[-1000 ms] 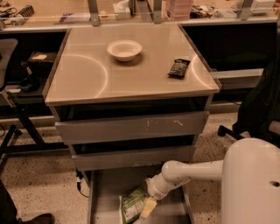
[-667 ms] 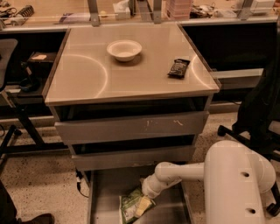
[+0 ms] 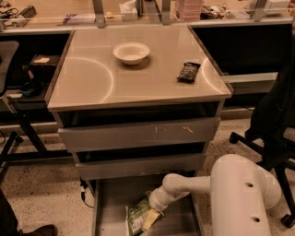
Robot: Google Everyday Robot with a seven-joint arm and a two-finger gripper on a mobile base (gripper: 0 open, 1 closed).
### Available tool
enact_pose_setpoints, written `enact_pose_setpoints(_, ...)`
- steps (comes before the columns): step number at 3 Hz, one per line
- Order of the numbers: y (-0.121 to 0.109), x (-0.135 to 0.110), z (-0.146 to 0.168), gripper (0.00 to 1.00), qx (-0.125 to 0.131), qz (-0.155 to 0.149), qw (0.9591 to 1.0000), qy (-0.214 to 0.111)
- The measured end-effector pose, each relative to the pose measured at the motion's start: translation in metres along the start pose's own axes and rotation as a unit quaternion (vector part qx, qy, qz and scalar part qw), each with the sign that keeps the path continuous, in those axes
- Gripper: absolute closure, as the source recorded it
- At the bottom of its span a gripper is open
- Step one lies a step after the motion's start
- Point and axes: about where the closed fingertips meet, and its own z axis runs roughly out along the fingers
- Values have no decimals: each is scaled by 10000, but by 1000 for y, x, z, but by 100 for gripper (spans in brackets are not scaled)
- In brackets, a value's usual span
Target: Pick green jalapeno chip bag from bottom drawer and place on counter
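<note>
The green jalapeno chip bag point(image 3: 135, 217) lies crinkled on the floor of the open bottom drawer point(image 3: 110, 203), near its front. My gripper point(image 3: 150, 220) reaches down into the drawer from the right on the white arm point(image 3: 239, 193) and sits right at the bag's right side, one pale finger point(image 3: 149, 221) lying over the bag. The counter point(image 3: 133, 76) is the glossy tan top of the grey cabinet above.
A white bowl point(image 3: 131, 52) and a small dark wrapper point(image 3: 188, 72) sit on the counter. Two grey-fronted drawers point(image 3: 138, 133) are above the bottom one. A black chair point(image 3: 272, 133) stands right, chair legs point(image 3: 18, 138) left, a cluttered desk point(image 3: 69, 14) behind.
The arm has swung left and lower into the drawer, bringing the gripper onto the bag's right side. The bag has stayed in place.
</note>
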Motion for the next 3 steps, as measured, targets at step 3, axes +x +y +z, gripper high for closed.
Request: enact_pose_setpoints(3,-36,23,32,0,39,130,9998,-162)
